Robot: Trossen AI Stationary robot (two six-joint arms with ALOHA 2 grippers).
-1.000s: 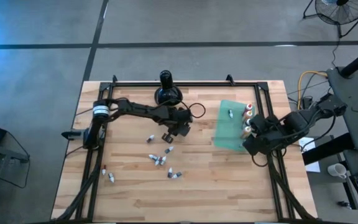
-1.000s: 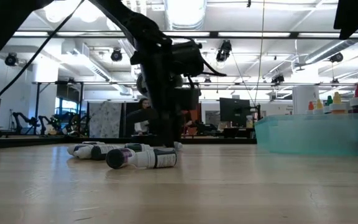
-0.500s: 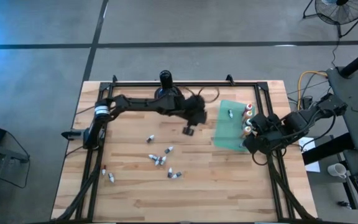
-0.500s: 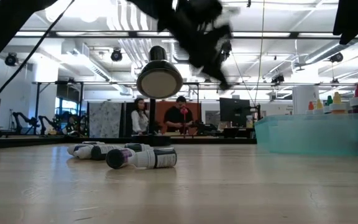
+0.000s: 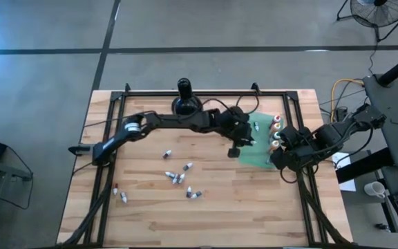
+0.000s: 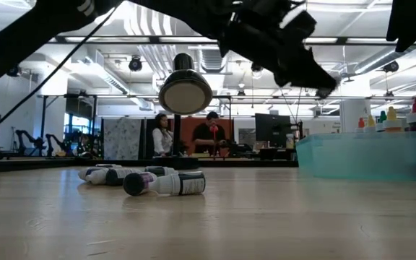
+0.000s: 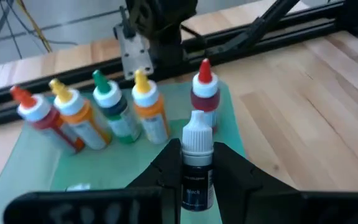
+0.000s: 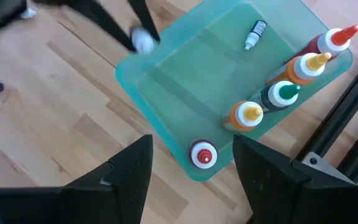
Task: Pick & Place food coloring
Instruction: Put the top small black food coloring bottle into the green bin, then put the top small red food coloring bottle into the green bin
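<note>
My left gripper [image 5: 239, 142] is shut on a small vial [image 7: 197, 163] with a white cap and a dark body, above the near-left edge of the teal tray [image 5: 251, 155]. Several slim droppers [image 5: 276, 130] with red, yellow and green caps stand along the tray's right side, and one vial [image 8: 254, 34] lies on the tray floor. More vials [image 5: 178, 177] lie on their sides on the table's middle. My right gripper [image 5: 279, 158] is open and empty above the tray's right near corner. My left gripper pinches the vial's dark body [image 7: 197, 180] between its two fingers. The vial lies along the fingers, and its white cap [image 7: 197, 134] sticks out past the fingertips. The vial is lifted clear, above the tray.
A black bulbous long-necked object [image 5: 185, 104] stands at the table's far edge. Two more vials [image 5: 120, 195] lie near the left rail. Black rails frame the table [image 5: 150, 221]. People show in the room beyond, in the low view [image 6: 186, 137].
My left gripper has risen from the table's middle, by the loose vials, and gone toward the table's right edge to the teal tray. It has carried the vial with it, clear of the table.
</note>
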